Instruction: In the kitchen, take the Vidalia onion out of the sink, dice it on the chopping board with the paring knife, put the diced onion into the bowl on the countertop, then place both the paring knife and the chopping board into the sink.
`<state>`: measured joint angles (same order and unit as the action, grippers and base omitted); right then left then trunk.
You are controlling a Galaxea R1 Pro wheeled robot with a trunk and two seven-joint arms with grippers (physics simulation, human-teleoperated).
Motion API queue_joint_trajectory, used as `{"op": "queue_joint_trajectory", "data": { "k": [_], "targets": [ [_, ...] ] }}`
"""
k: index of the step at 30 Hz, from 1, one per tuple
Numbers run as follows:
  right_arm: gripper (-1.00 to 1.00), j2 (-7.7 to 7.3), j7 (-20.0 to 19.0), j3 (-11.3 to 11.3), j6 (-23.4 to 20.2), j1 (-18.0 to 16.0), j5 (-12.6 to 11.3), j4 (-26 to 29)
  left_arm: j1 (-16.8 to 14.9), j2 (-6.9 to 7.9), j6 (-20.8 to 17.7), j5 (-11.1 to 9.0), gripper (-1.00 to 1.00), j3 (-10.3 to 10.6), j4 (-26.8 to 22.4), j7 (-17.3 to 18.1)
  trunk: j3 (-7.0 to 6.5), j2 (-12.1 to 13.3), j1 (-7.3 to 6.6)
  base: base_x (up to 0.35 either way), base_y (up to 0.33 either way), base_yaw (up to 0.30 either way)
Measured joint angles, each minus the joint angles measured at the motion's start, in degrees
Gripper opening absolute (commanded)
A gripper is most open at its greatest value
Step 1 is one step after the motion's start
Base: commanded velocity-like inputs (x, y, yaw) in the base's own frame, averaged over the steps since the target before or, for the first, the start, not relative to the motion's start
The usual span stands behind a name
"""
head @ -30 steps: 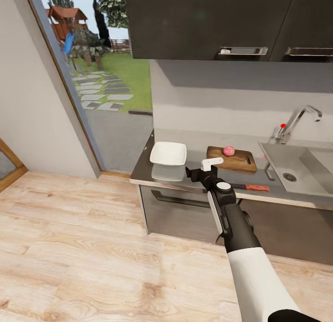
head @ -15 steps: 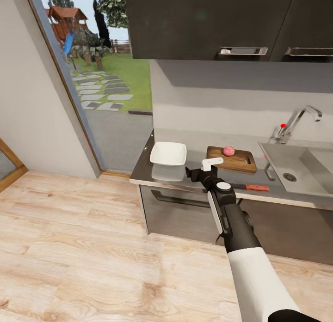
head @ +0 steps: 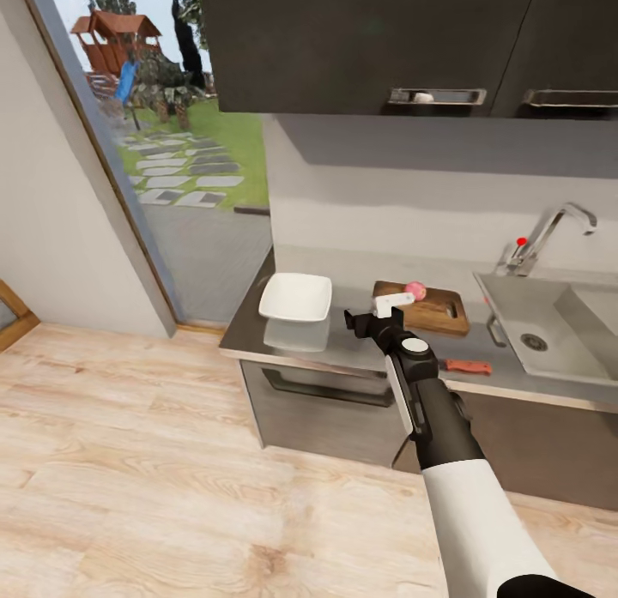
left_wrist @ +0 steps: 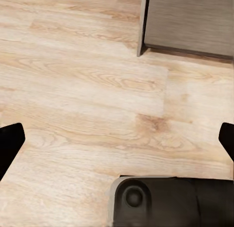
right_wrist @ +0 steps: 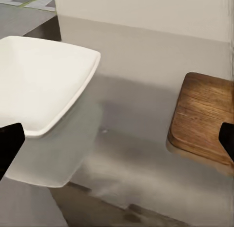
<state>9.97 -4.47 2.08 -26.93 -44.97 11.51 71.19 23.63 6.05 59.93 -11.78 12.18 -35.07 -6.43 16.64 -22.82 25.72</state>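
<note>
Reaching, right gripper (head: 378,317): held out short of the countertop (head: 360,349) edge, jaws wide apart, nothing between them.
Left gripper (left_wrist: 117,139): jaws spread, empty, aimed at the wooden floor (left_wrist: 83,90) beside the cabinet corner.
Paring knife (head: 467,367): flat on the counter's front strip, off to the right jaws' right side, near but untouched.
Bowl (head: 296,297): just beyond the jaws, left of their line; empty.
Chopping board (head: 429,308): just beyond the jaws, right of their line.
Vidalia onion (head: 415,290): whole, resting on the board, past the fingertips.
Sink (head: 549,328): farthest right.
Progress (judged): onion out of sink and on board. Left: pick up knife, dice, fill bowl, put knife and board in sink.
</note>
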Motion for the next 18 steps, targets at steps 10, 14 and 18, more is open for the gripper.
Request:
{"op": "queue_joint_trajectory", "data": {
  "k": [10, 14, 18],
  "targets": [
    [1.00, 0.00, -0.3, 0.1, -0.1, 0.7, -0.1, 0.8, 0.0, -1.67, 0.0, 0.0, 1.00, 0.0, 4.4, 0.1, 0.00, 0.0, 0.04, 0.069, -0.233, 0.000],
    [1.00, 0.00, -0.4, 0.5, -0.1, 1.2, -0.1, 1.2, 0.0, -1.75, 0.0, 0.0, 1.00, 0.0, 4.7, 0.1, -0.01, 0.0, 0.05, -0.254, -0.164, 0.000],
    [1.00, 0.00, -0.4, 1.2, -0.3, 1.2, -0.1, 1.3, 0.0, -1.81, 0.0, 0.0, 1.00, 0.0, 4.7, 0.1, -0.01, 0.0, 0.05, -0.255, -0.125, 0.000]
  ]
}}
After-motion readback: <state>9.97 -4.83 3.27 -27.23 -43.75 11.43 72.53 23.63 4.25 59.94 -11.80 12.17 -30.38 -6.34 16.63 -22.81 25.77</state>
